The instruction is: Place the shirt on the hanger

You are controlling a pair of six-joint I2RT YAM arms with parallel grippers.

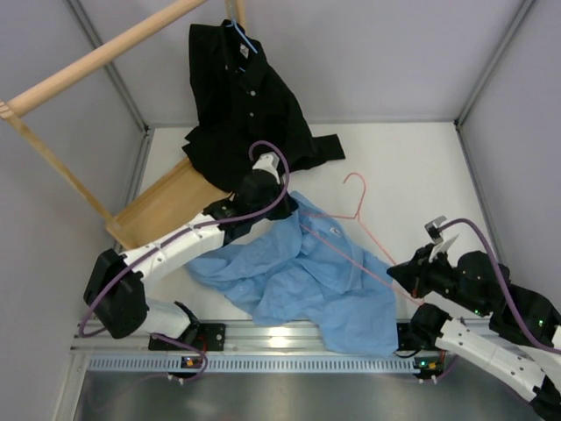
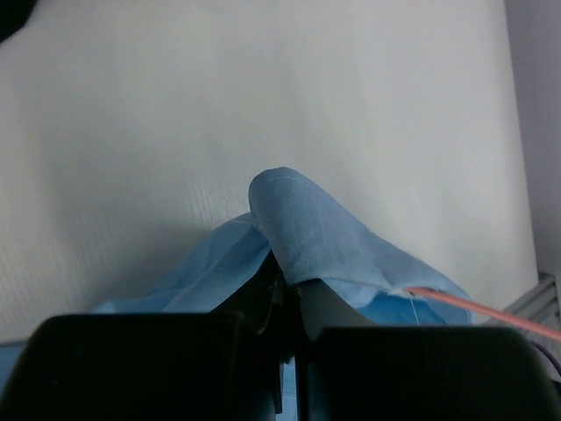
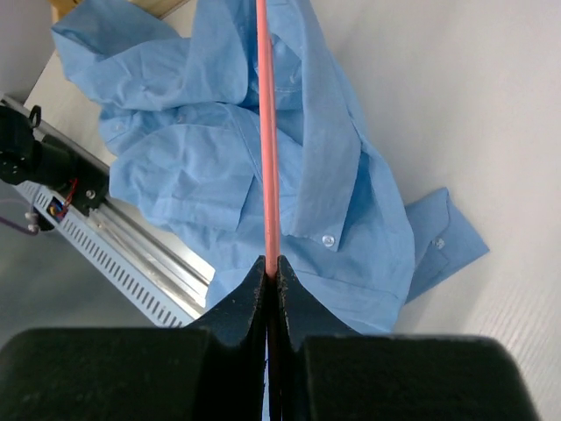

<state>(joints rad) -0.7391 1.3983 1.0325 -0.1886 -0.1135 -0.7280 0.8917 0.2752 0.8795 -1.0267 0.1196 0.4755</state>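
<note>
Shirt (image 1: 298, 281) lies crumpled mid-frame on the bench (image 1: 412, 167); thin, limp cloth. Left hand (image 2: 285, 285) is pinched closed on a raised fold at the shirt's upper edge. Right hand (image 3: 270, 267) is clamped on the light, stiff pink wire hanger (image 3: 267, 132) held across it. Best hold is probably the collar or a shoulder seam.

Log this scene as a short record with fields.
shirt: light blue shirt, crumpled on the table
hanger: pink wire hanger, one wire running across the shirt, hook in the air above bare table
left fingers: shut on a raised fold of the shirt
right fingers: shut on the hanger's wire
background: black shirt on a blue hanger, hung from a wooden rail
status: shirt not yet on the hanger
</note>
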